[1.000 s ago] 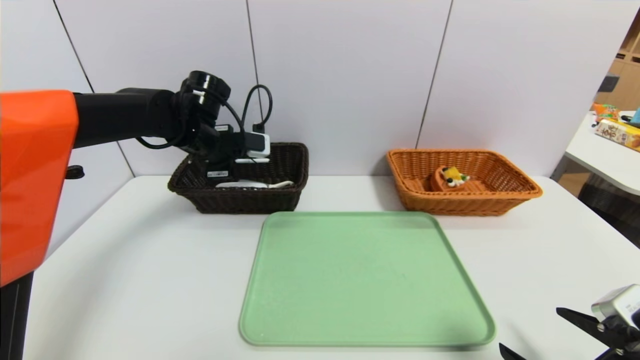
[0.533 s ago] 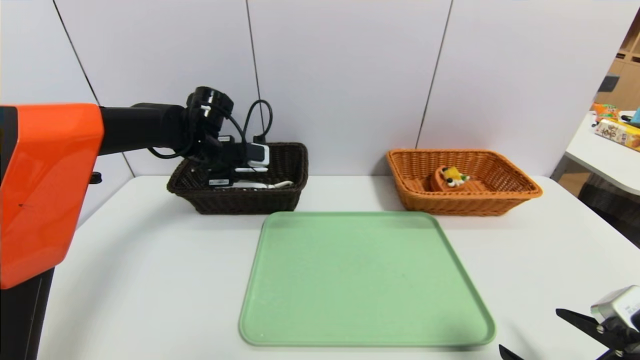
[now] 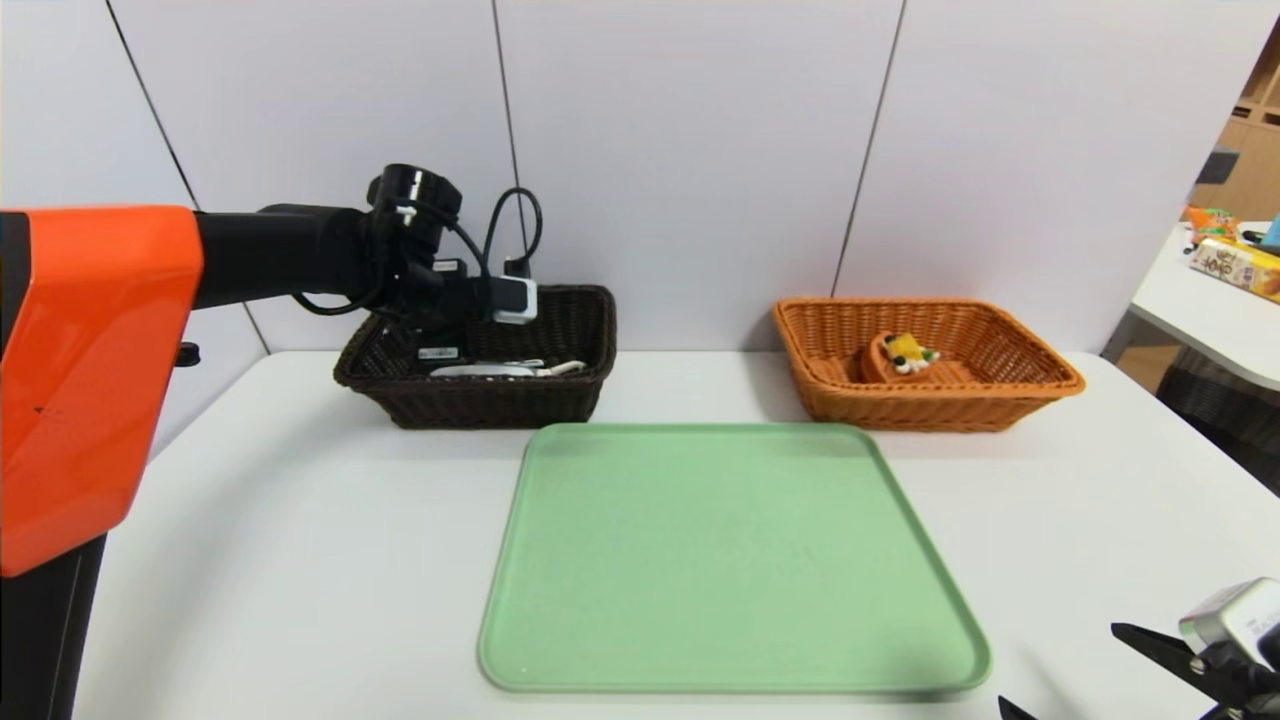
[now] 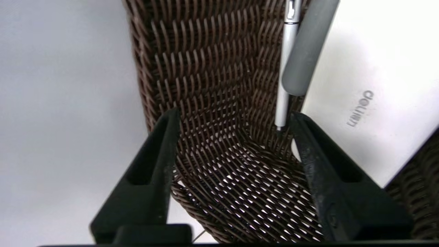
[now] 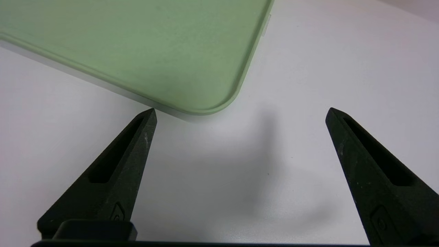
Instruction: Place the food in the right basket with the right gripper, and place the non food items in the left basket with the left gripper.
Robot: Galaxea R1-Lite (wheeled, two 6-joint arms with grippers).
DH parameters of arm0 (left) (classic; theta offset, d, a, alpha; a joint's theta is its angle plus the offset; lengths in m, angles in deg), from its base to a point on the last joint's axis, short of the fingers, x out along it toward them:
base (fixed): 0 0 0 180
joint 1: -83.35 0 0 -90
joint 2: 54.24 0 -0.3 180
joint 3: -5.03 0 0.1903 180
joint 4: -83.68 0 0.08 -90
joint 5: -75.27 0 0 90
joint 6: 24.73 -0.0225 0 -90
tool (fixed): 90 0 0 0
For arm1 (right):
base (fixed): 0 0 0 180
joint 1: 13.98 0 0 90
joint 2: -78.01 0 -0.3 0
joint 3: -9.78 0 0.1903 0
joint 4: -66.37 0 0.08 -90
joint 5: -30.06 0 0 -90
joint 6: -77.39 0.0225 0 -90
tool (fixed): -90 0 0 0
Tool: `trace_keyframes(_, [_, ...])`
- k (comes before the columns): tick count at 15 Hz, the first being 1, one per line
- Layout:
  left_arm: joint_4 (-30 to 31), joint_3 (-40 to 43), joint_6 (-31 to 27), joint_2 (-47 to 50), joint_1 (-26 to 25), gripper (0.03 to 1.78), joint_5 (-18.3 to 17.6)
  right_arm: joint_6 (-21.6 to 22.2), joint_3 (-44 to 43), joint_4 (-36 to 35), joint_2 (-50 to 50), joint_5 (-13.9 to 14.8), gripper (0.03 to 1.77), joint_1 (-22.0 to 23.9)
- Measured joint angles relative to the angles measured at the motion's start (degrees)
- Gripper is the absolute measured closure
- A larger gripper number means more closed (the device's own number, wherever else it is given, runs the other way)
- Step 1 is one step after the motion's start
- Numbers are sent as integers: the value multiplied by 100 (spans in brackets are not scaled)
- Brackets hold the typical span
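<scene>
My left gripper (image 4: 233, 117) is open inside the dark brown left basket (image 3: 500, 400), with only woven wicker (image 4: 212, 68) between its fingers. The non food items lie in that basket: a slim white pen (image 4: 286, 68) with its tip beside one finger, a peeler's grey handle (image 4: 305, 51) and a flat white case (image 4: 370, 85). The case (image 3: 480, 369) also shows over the rim in the head view. The food, a toy tart wedge (image 3: 900, 355), lies in the orange-tan right basket (image 3: 1000, 395). Over the table's near right corner my right gripper (image 3: 1058, 664) (image 5: 240, 111) hangs open and holds nothing.
A pale green tray (image 3: 730, 560) (image 5: 154, 44) lies between the baskets and the front edge, with nothing on it. The white table (image 3: 250, 520) runs back to a panelled wall. A side table with packets (image 3: 1235, 265) stands at the far right.
My left gripper dipped into the left basket, went from shut to open there, and lifted slightly. The right arm has hardly moved.
</scene>
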State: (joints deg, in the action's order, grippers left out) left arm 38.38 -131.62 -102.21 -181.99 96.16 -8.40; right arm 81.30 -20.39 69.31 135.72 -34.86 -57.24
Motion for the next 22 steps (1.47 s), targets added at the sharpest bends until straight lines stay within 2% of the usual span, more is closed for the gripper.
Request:
trace_keyframes(5, [93, -11, 22, 215, -17, 37, -24, -67, 5, -5, -2, 2, 10, 5])
trace_keyframes(8, [49, -18, 393, 581, 94, 29, -35, -63, 5, -9, 2, 2, 10, 5])
trace_keyframes(13, [107, -50, 1553, 1309, 364, 20, -294, -124, 0, -9, -5, 22, 10, 5])
trace_keyframes(17, [118, -49, 2515, 1987, 645, 16, -317, -139, 28, -9, -13, 37, 10, 5])
trace_keyframes(19, [30, -5, 3265, 2327, 827, 15, -236, -218, 24, -2, -68, 41, 10, 7])
trace_keyframes(22, [-124, 257, 4392, 2925, 1125, 14, 211, -334, 22, 28, -210, 52, 10, 41])
